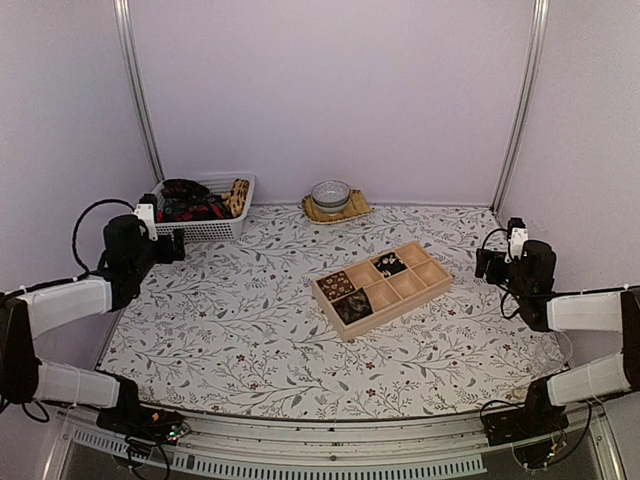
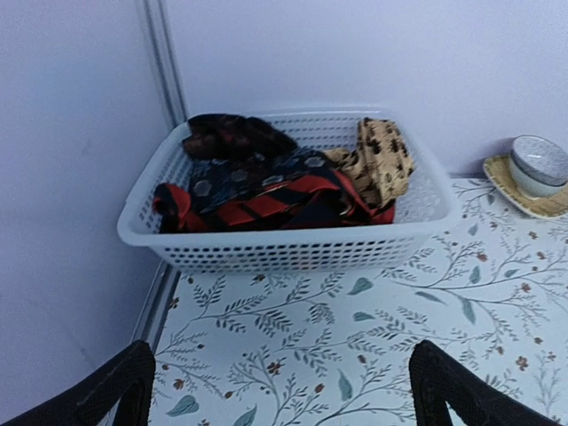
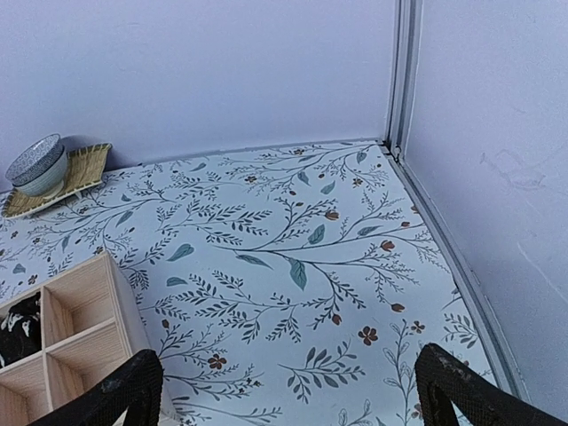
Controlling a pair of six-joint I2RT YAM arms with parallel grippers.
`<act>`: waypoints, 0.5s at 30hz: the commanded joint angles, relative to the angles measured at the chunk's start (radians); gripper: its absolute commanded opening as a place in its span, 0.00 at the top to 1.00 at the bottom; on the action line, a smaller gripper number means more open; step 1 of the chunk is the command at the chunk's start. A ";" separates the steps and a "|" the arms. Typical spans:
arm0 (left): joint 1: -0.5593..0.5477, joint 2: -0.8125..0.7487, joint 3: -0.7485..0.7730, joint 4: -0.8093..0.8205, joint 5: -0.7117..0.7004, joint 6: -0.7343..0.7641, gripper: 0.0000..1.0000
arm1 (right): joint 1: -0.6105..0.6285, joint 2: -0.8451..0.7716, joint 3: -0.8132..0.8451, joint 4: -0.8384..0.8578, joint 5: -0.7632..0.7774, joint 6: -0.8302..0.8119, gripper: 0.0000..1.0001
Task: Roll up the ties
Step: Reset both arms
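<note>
Ties (image 1: 188, 203) lie heaped in the white basket (image 1: 212, 230).

The white basket (image 2: 293, 253) at far left holds ties (image 2: 266, 202): red-navy stripes, tan with dark spots, dark brown. The tablecloth (image 1: 250, 330) is white with grey-green leaves; the tray (image 1: 408, 286) is pale wood.

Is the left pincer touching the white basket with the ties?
Apart. The left wrist view shows a strip of patterned tabletop between the open left pincer and the basket.

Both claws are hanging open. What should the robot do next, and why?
Probably move the left claw forward into the basket for one of the ties heaped there: it is open, empty and facing them, and the tray has free compartments.
</note>
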 commanded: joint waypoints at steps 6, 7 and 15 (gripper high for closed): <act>0.206 0.177 -0.206 0.485 0.123 -0.074 0.00 | -0.007 0.287 -0.197 0.792 -0.056 -0.133 0.00; 0.212 0.192 -0.226 0.535 0.143 -0.068 0.00 | -0.009 0.306 -0.215 0.865 -0.029 -0.133 0.00; 0.220 0.326 -0.321 0.875 0.197 -0.010 0.00 | -0.031 0.374 -0.236 0.964 -0.065 -0.115 0.00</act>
